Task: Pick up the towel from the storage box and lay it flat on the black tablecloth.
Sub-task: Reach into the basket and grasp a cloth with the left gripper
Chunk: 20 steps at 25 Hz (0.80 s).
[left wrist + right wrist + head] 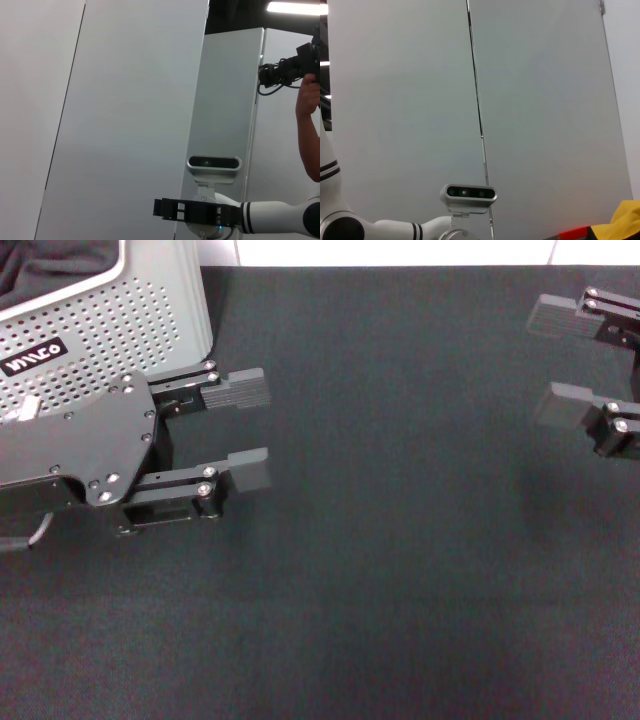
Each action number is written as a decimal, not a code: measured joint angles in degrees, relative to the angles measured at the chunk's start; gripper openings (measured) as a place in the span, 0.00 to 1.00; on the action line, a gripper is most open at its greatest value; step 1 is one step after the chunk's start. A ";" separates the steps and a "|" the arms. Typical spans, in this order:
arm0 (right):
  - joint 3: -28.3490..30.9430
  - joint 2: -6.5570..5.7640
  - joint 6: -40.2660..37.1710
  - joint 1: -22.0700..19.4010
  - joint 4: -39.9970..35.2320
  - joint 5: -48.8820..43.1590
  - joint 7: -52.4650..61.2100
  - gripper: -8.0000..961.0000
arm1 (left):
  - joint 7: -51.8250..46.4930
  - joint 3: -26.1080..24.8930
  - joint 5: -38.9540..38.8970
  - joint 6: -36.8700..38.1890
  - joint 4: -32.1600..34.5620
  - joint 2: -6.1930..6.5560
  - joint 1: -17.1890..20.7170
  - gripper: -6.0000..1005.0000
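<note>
Nearest: large matte black, finely textured tablecloth (pixel 400 590) over the tabletop, bare, no cloth laid on it. Mid left: left tool (pixel 250 430), fingers spread apart, holding nothing, hovering over the tablecloth just beside the box. Mid right: right tool (pixel 565 365), also released and empty, at the frame edge, well apart from the box. Far left corner: silver-grey perforated metal storage box (pixel 120 330) with black label, partly covered by the left arm. Inside the box, dark folded fabric (pixel 45 265) showing at the corner; presumably the towel, but trim and colour not readable here. Pick-up not yet started.

Risks, judged: left tool sits high beside the box wall, but coming down too early on the way in could hit the perforated wall or rim and shove the box. Grabbing only a top fold could drag the cloth out bunched, making a flat lay hard.

Head view alone shows box, tablecloth and both tools. Left wrist view shows only room panels, a white robot arm (pixel 280 217) with dark tool, a person's arm (pixel 307 130). Right wrist view: panels, nothing of the task.
</note>
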 joint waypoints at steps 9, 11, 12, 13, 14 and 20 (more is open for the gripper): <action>-0.24 0.08 -0.12 0.00 0.02 -0.05 0.03 0.77 | -0.07 0.00 0.13 0.09 0.02 0.11 0.01 0.70; -0.24 0.07 -0.04 0.00 -0.02 -0.15 -0.01 0.77 | 0.24 -0.06 0.16 0.03 -0.05 0.15 -0.05 0.70; -0.23 0.07 0.00 0.02 -0.03 -0.18 -0.06 0.77 | 0.66 -0.43 0.33 -0.19 -0.18 0.11 -0.14 0.70; -0.16 0.06 0.04 0.05 -0.01 -0.26 -0.15 0.77 | 1.11 -0.85 0.59 -0.44 -0.38 0.05 -0.24 0.70; -0.08 0.06 0.09 0.06 0.02 -0.33 -0.23 0.77 | 2.23 -3.01 1.49 -1.74 -1.10 -0.15 -0.59 0.70; 0.01 -0.09 1.31 0.08 0.04 -0.45 -0.66 0.77 | 10.02 -11.37 1.59 -5.92 -3.16 -0.74 -1.44 0.70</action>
